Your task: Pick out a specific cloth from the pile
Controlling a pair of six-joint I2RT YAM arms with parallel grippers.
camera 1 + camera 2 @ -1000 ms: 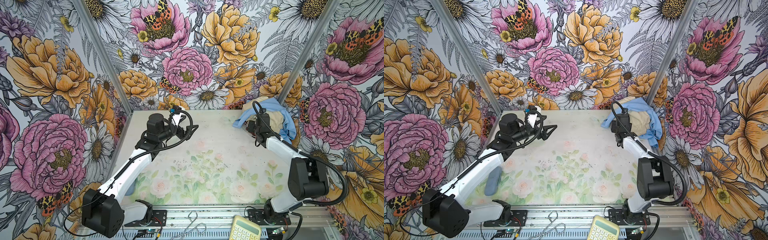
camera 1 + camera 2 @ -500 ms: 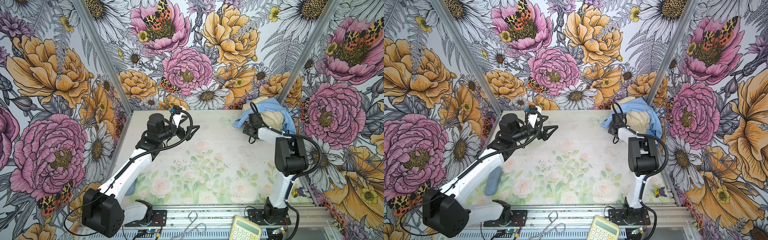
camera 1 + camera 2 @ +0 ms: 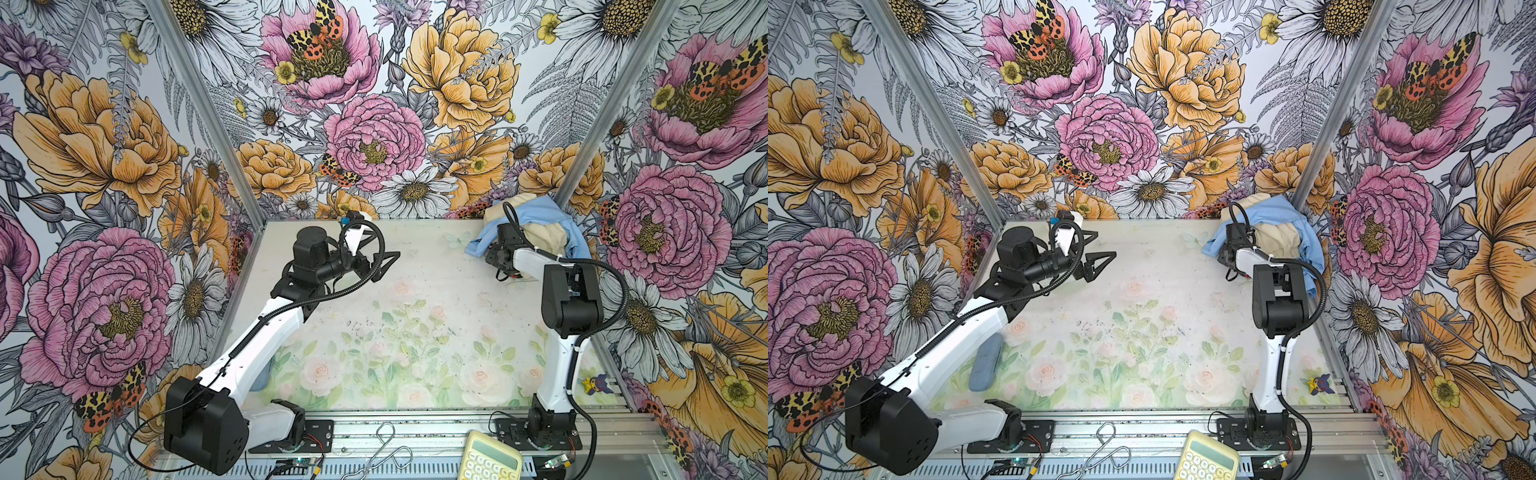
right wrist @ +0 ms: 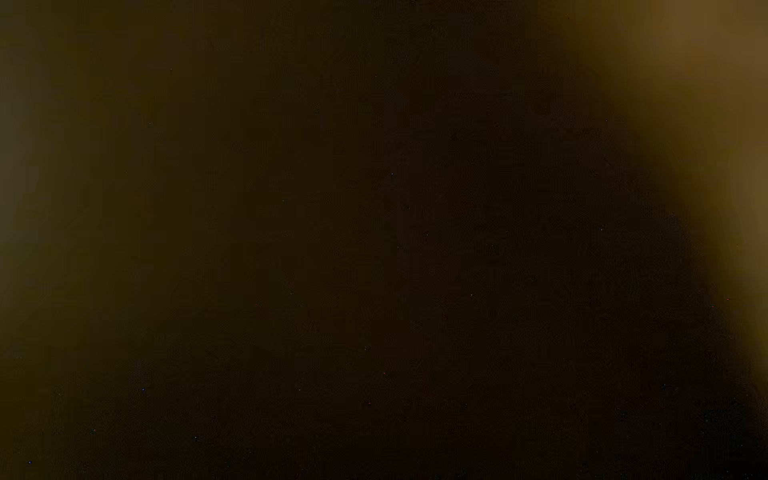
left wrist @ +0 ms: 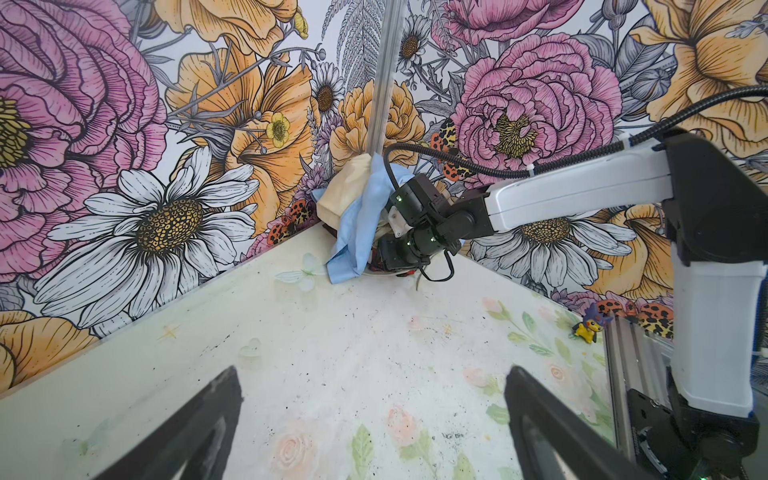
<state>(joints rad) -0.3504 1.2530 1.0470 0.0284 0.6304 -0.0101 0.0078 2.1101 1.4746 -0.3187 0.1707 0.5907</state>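
Pile [image 3: 547,233] is a soft rumpled mound, light-blue fabric [image 3: 536,206] draped over beige.

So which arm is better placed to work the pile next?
Right. The right gripper reaches into the pile in the far right corner, its wrist view dark; the left gripper hangs open, well apart from it.

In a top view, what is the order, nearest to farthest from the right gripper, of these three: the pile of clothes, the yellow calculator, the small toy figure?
From the right gripper:
1. pile, back right corner, gripper pressed into it
2. toy figure, front right corner of the table
3. calculator, beyond the table's front edge
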